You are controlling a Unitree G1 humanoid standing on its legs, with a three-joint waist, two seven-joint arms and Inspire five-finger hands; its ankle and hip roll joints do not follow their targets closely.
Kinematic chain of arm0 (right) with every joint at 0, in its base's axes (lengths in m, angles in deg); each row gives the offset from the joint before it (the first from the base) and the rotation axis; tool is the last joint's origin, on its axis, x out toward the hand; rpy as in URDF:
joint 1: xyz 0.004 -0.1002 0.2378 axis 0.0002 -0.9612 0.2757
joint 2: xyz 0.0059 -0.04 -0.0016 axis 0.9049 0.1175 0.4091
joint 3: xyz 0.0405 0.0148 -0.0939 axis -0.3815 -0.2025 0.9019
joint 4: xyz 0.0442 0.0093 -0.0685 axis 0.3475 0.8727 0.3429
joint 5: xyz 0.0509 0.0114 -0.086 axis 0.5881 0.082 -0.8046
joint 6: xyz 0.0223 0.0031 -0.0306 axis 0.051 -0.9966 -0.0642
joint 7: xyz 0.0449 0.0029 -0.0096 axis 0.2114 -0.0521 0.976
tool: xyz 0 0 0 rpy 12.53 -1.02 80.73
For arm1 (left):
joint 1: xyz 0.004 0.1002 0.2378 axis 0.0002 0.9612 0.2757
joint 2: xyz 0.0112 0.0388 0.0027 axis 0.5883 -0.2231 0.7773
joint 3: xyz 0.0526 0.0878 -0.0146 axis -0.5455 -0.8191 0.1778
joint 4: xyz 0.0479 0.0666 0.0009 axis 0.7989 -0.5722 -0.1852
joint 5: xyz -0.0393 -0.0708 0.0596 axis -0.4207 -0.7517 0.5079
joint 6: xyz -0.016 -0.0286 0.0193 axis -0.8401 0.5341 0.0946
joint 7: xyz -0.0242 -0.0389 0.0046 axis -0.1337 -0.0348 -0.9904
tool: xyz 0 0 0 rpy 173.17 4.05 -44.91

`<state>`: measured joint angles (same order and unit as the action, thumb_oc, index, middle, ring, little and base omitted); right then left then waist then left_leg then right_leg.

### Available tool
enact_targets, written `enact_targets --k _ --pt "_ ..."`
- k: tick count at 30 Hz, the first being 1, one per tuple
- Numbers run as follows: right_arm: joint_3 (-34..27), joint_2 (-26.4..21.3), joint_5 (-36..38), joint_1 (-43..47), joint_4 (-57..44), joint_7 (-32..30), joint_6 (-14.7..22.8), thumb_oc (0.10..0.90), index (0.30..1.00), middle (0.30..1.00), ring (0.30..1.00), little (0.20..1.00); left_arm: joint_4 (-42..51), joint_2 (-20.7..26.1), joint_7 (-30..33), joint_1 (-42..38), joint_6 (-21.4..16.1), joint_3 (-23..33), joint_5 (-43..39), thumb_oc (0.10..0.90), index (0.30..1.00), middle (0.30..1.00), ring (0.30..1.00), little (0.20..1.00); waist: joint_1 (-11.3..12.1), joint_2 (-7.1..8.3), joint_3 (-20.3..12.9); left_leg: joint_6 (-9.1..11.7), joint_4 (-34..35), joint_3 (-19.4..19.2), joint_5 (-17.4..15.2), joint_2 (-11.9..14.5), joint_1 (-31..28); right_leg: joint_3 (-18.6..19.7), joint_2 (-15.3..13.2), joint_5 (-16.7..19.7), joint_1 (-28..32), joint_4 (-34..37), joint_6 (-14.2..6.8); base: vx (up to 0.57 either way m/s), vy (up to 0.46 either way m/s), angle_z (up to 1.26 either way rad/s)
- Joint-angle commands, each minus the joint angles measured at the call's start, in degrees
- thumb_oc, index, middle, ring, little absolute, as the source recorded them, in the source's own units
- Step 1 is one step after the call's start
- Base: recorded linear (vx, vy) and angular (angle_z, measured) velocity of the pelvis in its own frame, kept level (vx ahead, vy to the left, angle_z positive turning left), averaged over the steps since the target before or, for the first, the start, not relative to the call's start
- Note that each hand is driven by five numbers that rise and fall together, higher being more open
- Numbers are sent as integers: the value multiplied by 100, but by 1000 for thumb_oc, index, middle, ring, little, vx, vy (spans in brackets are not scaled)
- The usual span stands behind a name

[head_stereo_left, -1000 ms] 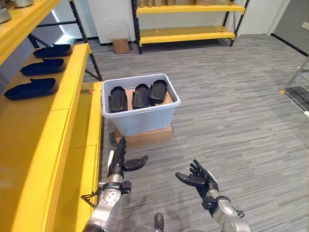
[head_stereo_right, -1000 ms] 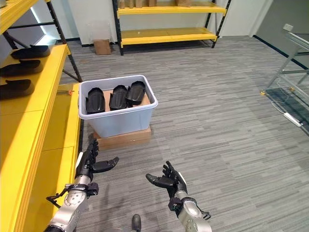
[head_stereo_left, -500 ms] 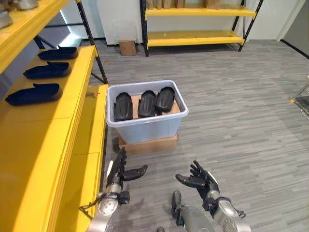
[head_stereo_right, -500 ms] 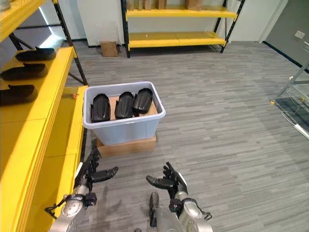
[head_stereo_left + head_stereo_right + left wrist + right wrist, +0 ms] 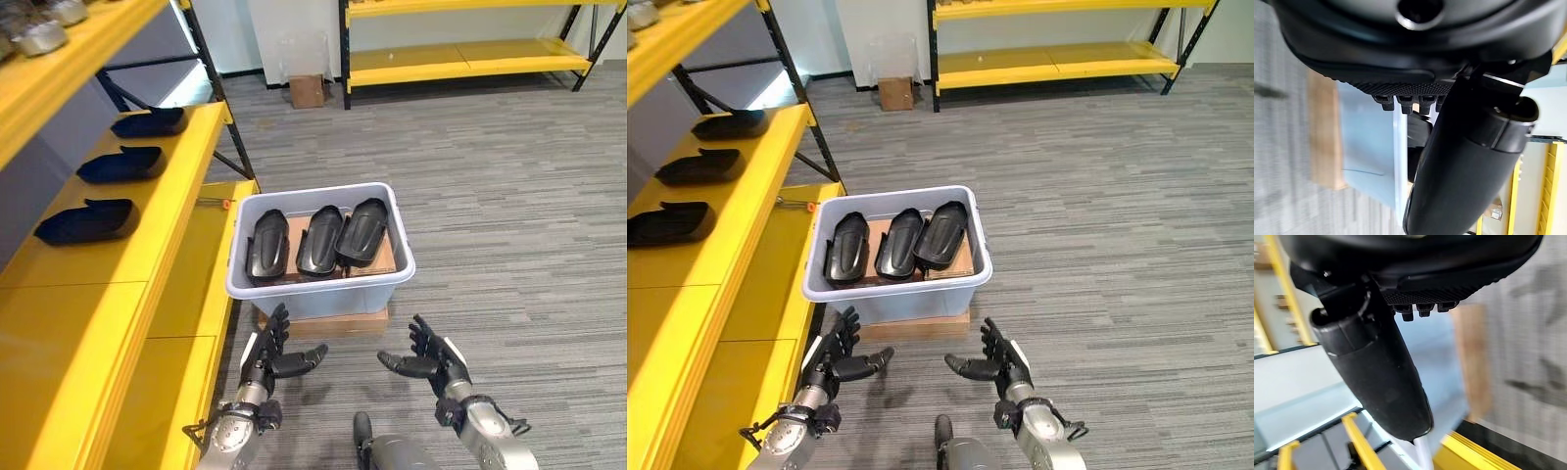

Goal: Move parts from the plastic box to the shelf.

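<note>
A pale plastic box [image 5: 319, 292] stands on a cardboard slab on the floor, close to the yellow shelf [image 5: 127, 245]. Three black curved parts [image 5: 314, 238] lie side by side inside the box. Three more black parts [image 5: 88, 220] rest in a row on the shelf's middle level. My left hand [image 5: 266, 353] is open, held low just in front of the box's left corner. My right hand [image 5: 427, 356] is open too, palm turned inward, in front of the box's right corner. Both hands are empty. The box wall [image 5: 1364, 147] appears past my left hand's thumb.
A second yellow rack [image 5: 470, 59] stands at the far wall, with a small cardboard box [image 5: 307, 90] on the floor beside it. A black upright [image 5: 211, 73] of the near shelf rises left of the box. Grey carpet spreads to the right.
The camera has moved closer and the box now sits nearer and more central. Both hands remain open and raised, now just short of the box's front.
</note>
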<state>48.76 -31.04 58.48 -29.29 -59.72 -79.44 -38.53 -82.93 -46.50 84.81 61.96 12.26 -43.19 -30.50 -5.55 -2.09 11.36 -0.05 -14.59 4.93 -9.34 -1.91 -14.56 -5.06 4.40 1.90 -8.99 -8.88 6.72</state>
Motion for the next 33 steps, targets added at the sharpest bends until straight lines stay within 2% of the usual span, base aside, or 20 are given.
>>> enact_targets --k 1,4,5,6,7,8,11,12,17,19,20,22,24,26,28,32,33 --pt "-6 140 21 141 -579 41 481 900 1000 1000 1000 1000 324 195 184 -289 -753 355 60 900 1000 1000 1000 1000 -11 172 -220 -81 -130 -400 1009 74 458 117 -364 -58 490 196 -691 143 -154 14" --pt "-18 119 27 170 -538 -18 533 900 1000 1000 1000 1000 281 178 288 -333 -820 406 34 900 1000 1000 1000 1000 35 264 -200 -41 -1135 -552 1214 38 930 180 -370 -173 697 202 -563 130 -153 11" --pt "-26 121 49 179 -524 -99 543 900 1000 1000 1000 1000 275 166 414 -376 -823 438 53 900 1000 1000 1000 1000 81 347 -173 -60 -1784 -768 1169 19 1346 191 -403 -225 840 218 -491 135 -176 13" --pt "-41 127 69 181 -515 -149 552 900 1000 1000 1000 1000 261 156 492 -404 -851 460 54 900 1000 1000 1000 1000 102 382 -162 -82 -2007 -914 1106 58 1570 177 -420 -258 901 219 -465 182 -183 21" --pt "-57 160 102 179 -465 -310 643 900 1000 1000 1000 1000 225 147 720 -438 -1001 517 66 900 1000 1000 1000 1000 143 450 -126 -151 -1903 -1320 968 288 1997 131 -450 -370 1080 221 -432 142 -99 14" --pt "-60 167 105 177 -463 -334 655 900 1000 1000 1000 1000 228 145 766 -439 -1018 523 73 900 1000 1000 1000 1000 149 456 -117 -159 -1835 -1361 955 314 2020 130 -451 -386 1106 221 -433 168 -49 7" --pt "-105 222 71 169 -425 -567 823 900 1000 1000 1000 1000 213 127 1374 -456 -831 587 212 900 1000 1000 1000 1000 148 462 -100 -113 -783 -1699 1055 577 2035 132 -422 -522 1337 263 -485 143 63 3" --pt "-125 214 126 117 -470 -743 851 900 1000 1000 1000 1000 177 96 1669 -472 -739 622 180 900 1000 1000 1000 1000 132 451 -91 -43 -143 -1735 1196 672 1926 98 -427 -564 1487 326 -537 170 135 4" --pt "-197 152 127 -40 -561 -1130 1056 900 1000 1000 1000 1000 -5 -58 2345 -545 -680 730 354 900 1000 1000 1000 1000 160 386 -180 287 1455 -1537 1718 974 1775 128 -477 -602 1839 606 -699 190 155 3" --pt "-204 118 63 -81 -620 -1176 1118 900 1000 1000 1000 1000 -15 -111 2493 -509 -707 779 383 900 1000 1000 1000 1000 207 384 -169 393 1704 -1377 1930 1071 1815 186 -495 -614 1965 694 -723 230 171 -3" --pt "-229 64 3 -161 -733 -1214 1150 900 1000 1000 1000 1000 3 -158 2574 -437 -781 860 386 900 1000 1000 1000 1000 245 378 -155 467 1870 -1307 2067 1213 1971 223 -517 -648 2047 722 -733 203 177 -14" --pt "-280 6 -44 -258 -838 -1187 1186 900 1000 1000 1000 1000 35 -178 2674 -383 -845 918 441 900 1000 1000 1000 1000 235 378 -127 484 1944 -1372 2046 1297 2129 204 -561 -726 2129 704 -741 204 212 -16" --pt "-317 -52 -32 -324 -911 -1125 1183 900 1000 1000 1000 1000 48 -198 2749 -363 -881 961 487 900 1000 1000 1000 1000 223 354 -104 488 1909 -1466 2043 1332 2202 171 -588 -818 2171 642 -748 207 250 -15" --pt "-288 -102 48 -335 -947 -1004 1224 900 1000 1000 1000 1000 91 -178 2774 -298 -766 1050 525 900 1000 1000 1000 1000 275 304 -88 512 1846 -1375 2071 1312 2152 189 -617 -934 2190 505 -755 360 415 -22" --pt "-328 -112 161 -345 -942 -965 1217 900 1000 1000 1000 1000 27 -137 2772 -288 -724 1098 652 900 1000 1000 1000 1000 278 301 -95 456 1729 -1364 1965 1223 1973 152 -699 -950 2190 446 -786 328 356 -28" --pt "-355 -59 59 -358 -1001 -987 1263 900 1000 1000 1000 1000 12 -73 2671 -301 -720 1135 655 900 1000 1000 1000 1000 321 326 -165 347 1715 -1376 1746 1016 1797 32 -827 -913 2203 449 -887 232 268 3" --pt "-332 48 -68 -310 -1049 -1220 1223 900 1000 1000 1000 1000 10 -48 2568 -339 -695 1136 692 900 1000 1000 1000 1000 377 358 -221 212 1775 -1322 1588 760 1651 -30 -941 -911 2175 313 -976 259 341 24"
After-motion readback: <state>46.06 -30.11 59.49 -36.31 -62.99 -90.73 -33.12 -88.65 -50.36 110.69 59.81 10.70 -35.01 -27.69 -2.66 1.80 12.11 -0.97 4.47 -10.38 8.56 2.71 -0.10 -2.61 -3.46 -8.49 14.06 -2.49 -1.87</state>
